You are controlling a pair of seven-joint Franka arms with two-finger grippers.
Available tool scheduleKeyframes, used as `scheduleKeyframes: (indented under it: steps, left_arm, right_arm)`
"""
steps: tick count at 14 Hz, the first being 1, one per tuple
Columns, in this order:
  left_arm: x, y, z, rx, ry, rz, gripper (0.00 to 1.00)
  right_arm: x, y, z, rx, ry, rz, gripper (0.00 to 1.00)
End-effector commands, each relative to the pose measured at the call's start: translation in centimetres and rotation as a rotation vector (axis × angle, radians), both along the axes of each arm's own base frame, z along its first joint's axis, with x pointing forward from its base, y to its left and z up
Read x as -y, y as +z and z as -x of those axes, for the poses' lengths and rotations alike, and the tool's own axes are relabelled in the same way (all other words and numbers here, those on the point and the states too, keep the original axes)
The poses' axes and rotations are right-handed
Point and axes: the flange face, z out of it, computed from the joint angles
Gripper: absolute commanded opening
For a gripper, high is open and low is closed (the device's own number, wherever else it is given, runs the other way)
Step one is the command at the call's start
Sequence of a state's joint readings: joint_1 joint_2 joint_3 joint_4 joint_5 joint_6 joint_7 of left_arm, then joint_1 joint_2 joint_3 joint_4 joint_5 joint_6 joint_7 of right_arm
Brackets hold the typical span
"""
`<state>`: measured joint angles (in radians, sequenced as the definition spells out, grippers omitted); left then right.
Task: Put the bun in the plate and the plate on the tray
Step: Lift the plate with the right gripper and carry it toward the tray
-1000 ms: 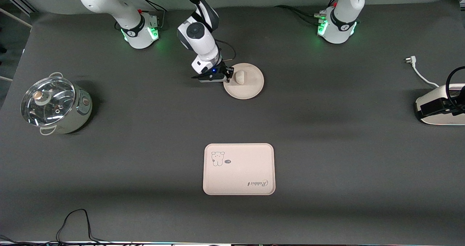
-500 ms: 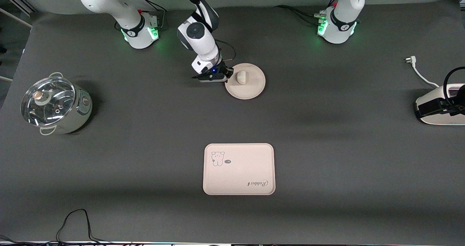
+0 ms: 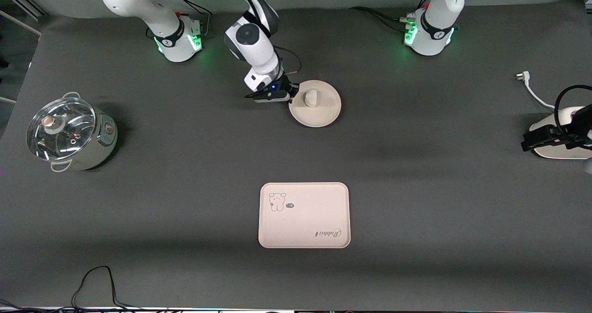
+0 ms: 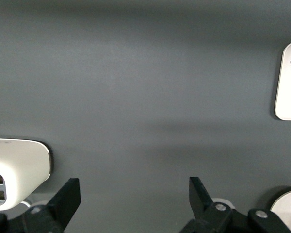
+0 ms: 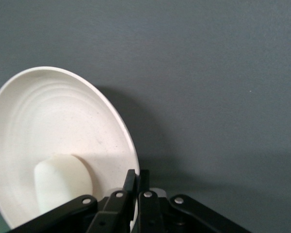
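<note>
The round cream plate [image 3: 323, 113] lies near the robots' bases, with the small white bun [image 3: 310, 98] on it. My right gripper [image 3: 291, 95] is shut on the plate's rim at the side toward the right arm's end. The right wrist view shows the shut gripper [image 5: 138, 177] clamping the plate's [image 5: 53, 111] rim, with the bun [image 5: 60, 182] beside it. The rectangular tray [image 3: 304, 220] with the bear drawing lies nearer the front camera. My left gripper [image 3: 527, 144] is open and empty over the table's left-arm end; it also shows in the left wrist view [image 4: 134, 187].
A cream-white electric pot with a glass lid [image 3: 69, 132] stands at the right arm's end. A white appliance [image 3: 562, 142] stands at the left arm's end under the left gripper, with a white plug and cable [image 3: 527, 84] beside it. A black cable [image 3: 92, 280] lies at the front edge.
The right gripper has drawn the plate with the bun a little toward the left arm's end. The left gripper has shifted slightly toward the table's middle.
</note>
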<state>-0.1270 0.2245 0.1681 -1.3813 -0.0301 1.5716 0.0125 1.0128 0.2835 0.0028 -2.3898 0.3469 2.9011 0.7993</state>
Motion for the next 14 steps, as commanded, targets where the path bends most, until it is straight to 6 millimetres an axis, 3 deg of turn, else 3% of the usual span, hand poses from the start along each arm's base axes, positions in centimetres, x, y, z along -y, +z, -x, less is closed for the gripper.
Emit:
scheduleKeyframes:
  steps: [1, 4, 8, 10, 14]
  left_arm:
    - [0.3, -0.4, 0.4, -0.002, -0.015, -0.018, 1.0]
    - [0.3, -0.5, 0.3, -0.005, -0.015, -0.015, 1.0]
    - [0.3, -0.7, 0.5, -0.011, -0.016, -0.012, 1.0]
    - [0.4, -1.1, 0.3, -0.015, -0.016, -0.013, 1.0]
    - [0.4, -1.0, 0.4, -0.015, -0.014, -0.01, 1.0]
  right_arm:
    - [0.7, 5.8, -0.6, -0.013, 0.038, -0.039, 0.04]
    - [1.2, 9.8, -1.2, 0.001, 0.068, -0.074, 0.04]
    - [2.1, 10.5, -3.0, 0.018, 0.062, -0.081, 0.04]
    - [3.8, 10.5, -6.4, 0.043, 0.058, -0.08, 0.03]
    - [2.3, 10.5, -14.5, 0.061, -0.003, -0.099, 0.02]
